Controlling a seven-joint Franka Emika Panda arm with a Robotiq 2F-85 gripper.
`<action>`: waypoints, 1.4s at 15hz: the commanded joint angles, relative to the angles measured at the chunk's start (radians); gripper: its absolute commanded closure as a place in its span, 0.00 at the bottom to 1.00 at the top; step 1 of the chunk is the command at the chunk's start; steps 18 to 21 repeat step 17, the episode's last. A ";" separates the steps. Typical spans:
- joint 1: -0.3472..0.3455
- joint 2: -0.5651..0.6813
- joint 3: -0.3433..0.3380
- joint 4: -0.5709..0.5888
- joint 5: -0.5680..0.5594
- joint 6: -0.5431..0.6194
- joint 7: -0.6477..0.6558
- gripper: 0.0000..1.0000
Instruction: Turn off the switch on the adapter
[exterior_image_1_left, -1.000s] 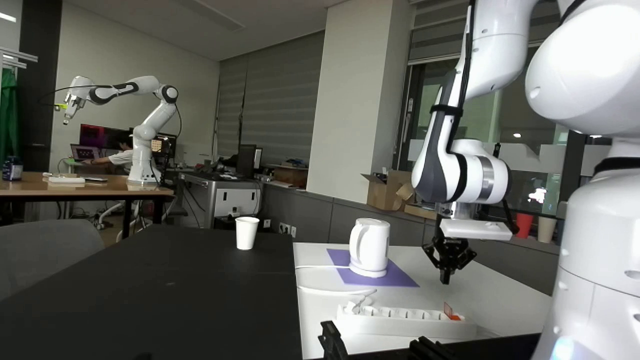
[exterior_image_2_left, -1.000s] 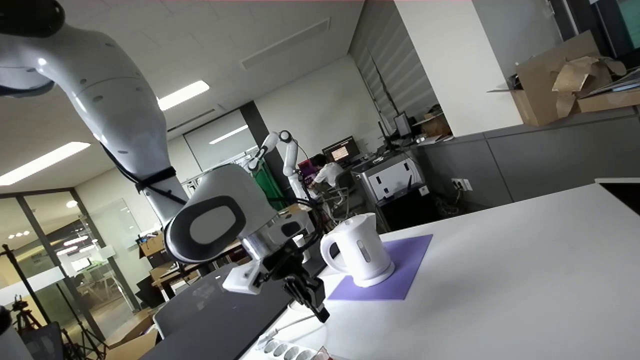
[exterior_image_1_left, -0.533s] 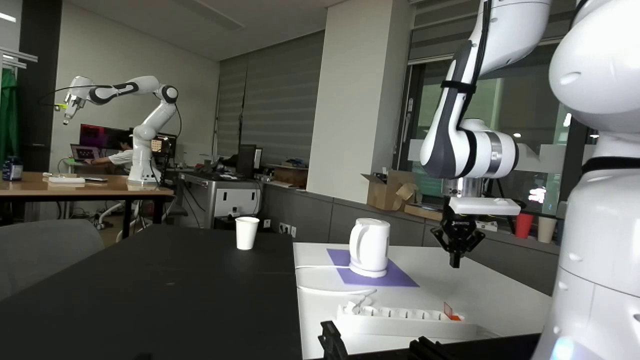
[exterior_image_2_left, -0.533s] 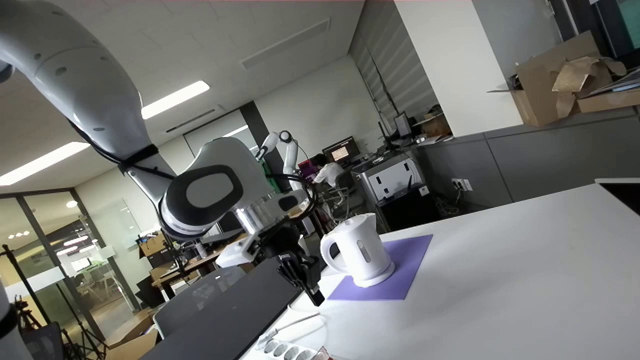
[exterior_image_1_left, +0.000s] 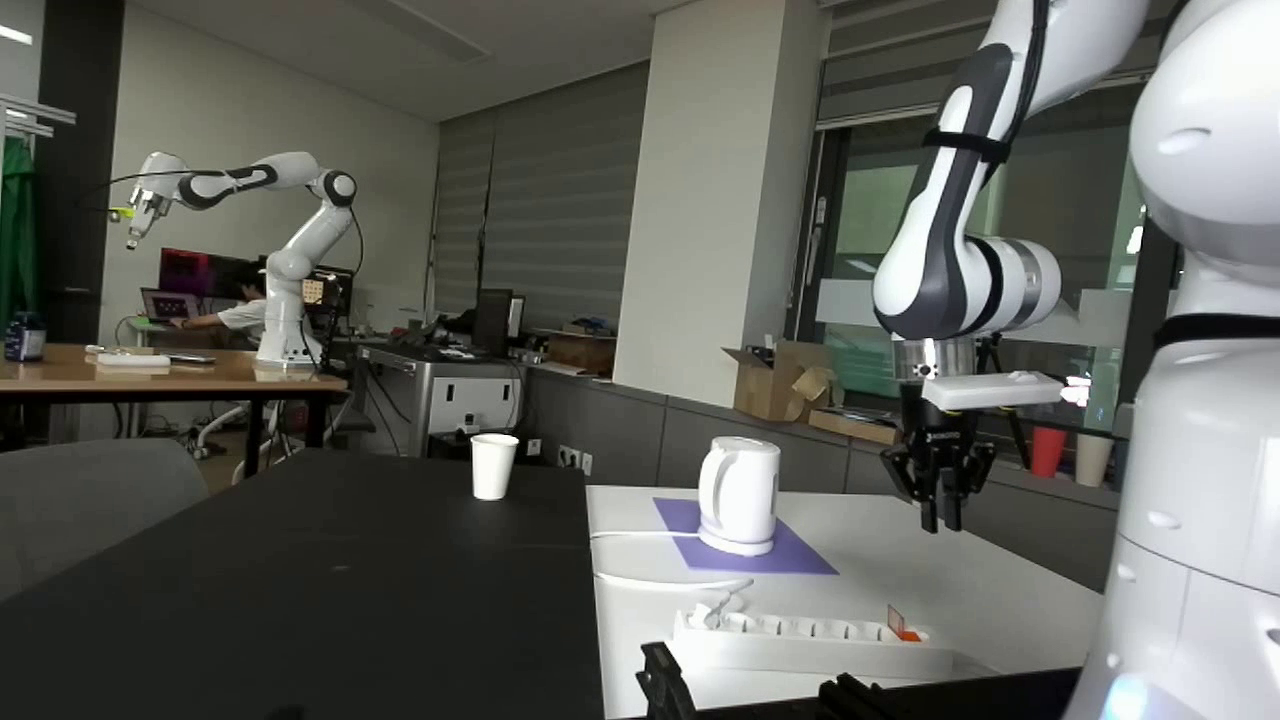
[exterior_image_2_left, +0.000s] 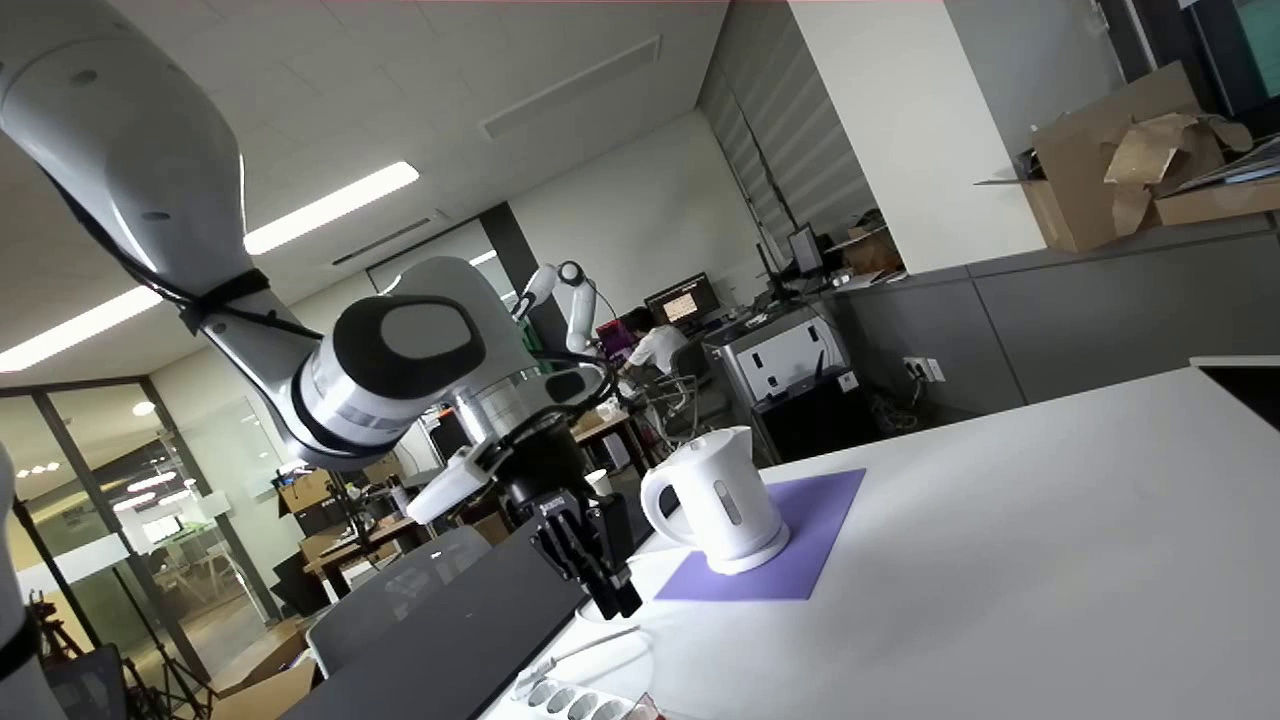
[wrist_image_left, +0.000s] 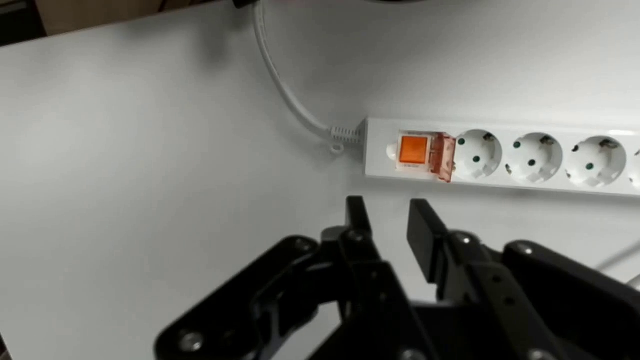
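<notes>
The orange switch (wrist_image_left: 414, 149) lies below and, seemingly, ahead of the claw (wrist_image_left: 387, 206), its 2 fingers (wrist_image_left: 424, 232) parted.

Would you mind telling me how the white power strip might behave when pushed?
The power strip probably won't tip, being long and flat on the table. It might slide, since nothing visible pins it down. Its raised reddish cover looks thin, perhaps fragile.

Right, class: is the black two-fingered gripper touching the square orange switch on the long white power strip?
Apart. An exterior view shows the gripper in the air, with white tabletop visible between it and the orange switch.
</notes>
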 joint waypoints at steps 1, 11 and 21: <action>-0.145 -0.114 0.124 -0.007 -0.138 -0.133 0.104 0.40; -0.439 -0.266 0.490 -0.004 0.028 -0.377 -0.038 0.00; -0.473 -0.237 0.533 -0.001 0.039 -0.353 -0.044 0.00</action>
